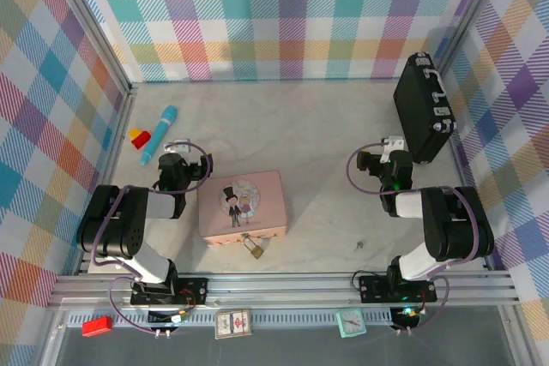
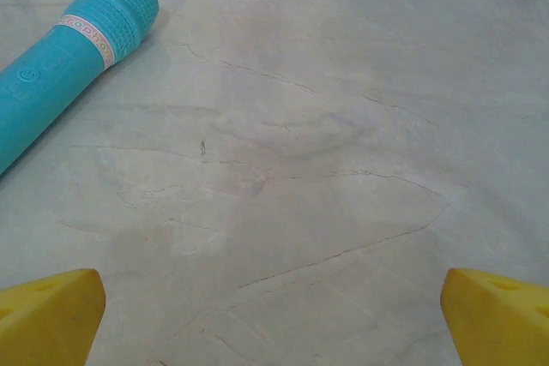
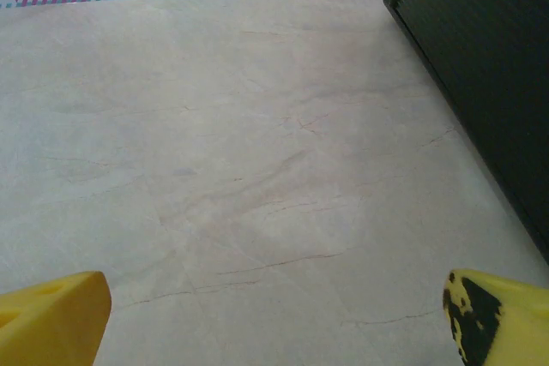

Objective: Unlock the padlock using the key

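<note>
Padlock (image 1: 254,248) flat on the pale table (image 1: 326,126), right against the near side of the pink tin (image 1: 243,203), shackle end toward the tin; too small to tell whether hooked through a clasp. Key (image 1: 359,245) well apart to the right, a grey speck on bare table, about level with the padlock and closer to the right arm's base. Left gripper (image 1: 175,148) spread wide, holding nothing, just left of the tin's far corner and pointing away across the table. From its wrist camera, yellow fingertips (image 2: 47,319) at the two bottom corners with bare table between, and the teal microphone (image 2: 73,57) lying at the upper left, well clear of the fingers. Beside the microphone in the overhead view, a red and yellow block (image 1: 139,136) near the left wall. Right gripper (image 1: 395,145) likewise wide open and empty, far from both padlock and key, aimed toward the back wall. Black case (image 3: 480,66) just right of it, lying along the right side of the table, close to the right fingertip (image 3: 502,319) but apart from it.
</note>
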